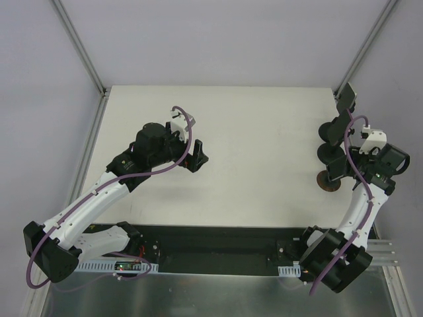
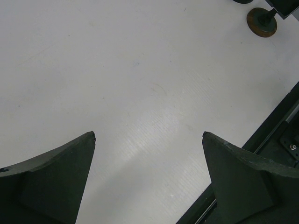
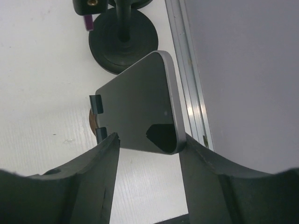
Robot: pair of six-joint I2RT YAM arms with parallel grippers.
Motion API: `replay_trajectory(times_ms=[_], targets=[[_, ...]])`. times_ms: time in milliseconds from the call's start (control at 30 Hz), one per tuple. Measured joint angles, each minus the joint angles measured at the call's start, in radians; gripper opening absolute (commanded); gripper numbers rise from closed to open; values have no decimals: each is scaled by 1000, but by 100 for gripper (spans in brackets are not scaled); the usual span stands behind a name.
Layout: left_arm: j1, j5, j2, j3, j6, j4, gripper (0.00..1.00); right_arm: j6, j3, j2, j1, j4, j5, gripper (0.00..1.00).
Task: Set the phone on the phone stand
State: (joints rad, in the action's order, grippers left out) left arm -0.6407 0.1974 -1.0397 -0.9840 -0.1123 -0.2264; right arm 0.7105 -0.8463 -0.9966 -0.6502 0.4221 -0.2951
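The phone [image 3: 135,107] is black and glossy with a grey rim, and it sits tilted between my right gripper's [image 3: 148,137] fingers. The right finger is at its right edge. The left fingertip [image 3: 112,140] meets its lower left corner. Two small grey clamp tabs [image 3: 96,103] of the phone stand touch its left edge. The stand's round base [image 1: 327,181], with a brownish rim, peeks out below [image 3: 92,119] and also shows in the left wrist view [image 2: 261,22]. In the top view my right gripper [image 1: 338,165] hovers over that base. My left gripper [image 1: 196,157] is open and empty over bare table [image 2: 148,134].
Two more black disc-based stands [image 1: 328,132] [image 1: 328,155] stand just behind the right gripper; one shows close ahead [image 3: 124,39]. A dark plate on a pole [image 1: 346,98] rises at the far right corner. An aluminium rail [image 3: 191,93] runs along the table's right edge.
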Motion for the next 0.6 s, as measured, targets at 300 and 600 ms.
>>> replay_trajectory(times_ms=[300,600], targets=[[0,0,0,0,0,-1,96,-10,7,0,18,-5,108,96],[0,0,12,0,1,-4,96,-19,11,65,74,-10,268,96]])
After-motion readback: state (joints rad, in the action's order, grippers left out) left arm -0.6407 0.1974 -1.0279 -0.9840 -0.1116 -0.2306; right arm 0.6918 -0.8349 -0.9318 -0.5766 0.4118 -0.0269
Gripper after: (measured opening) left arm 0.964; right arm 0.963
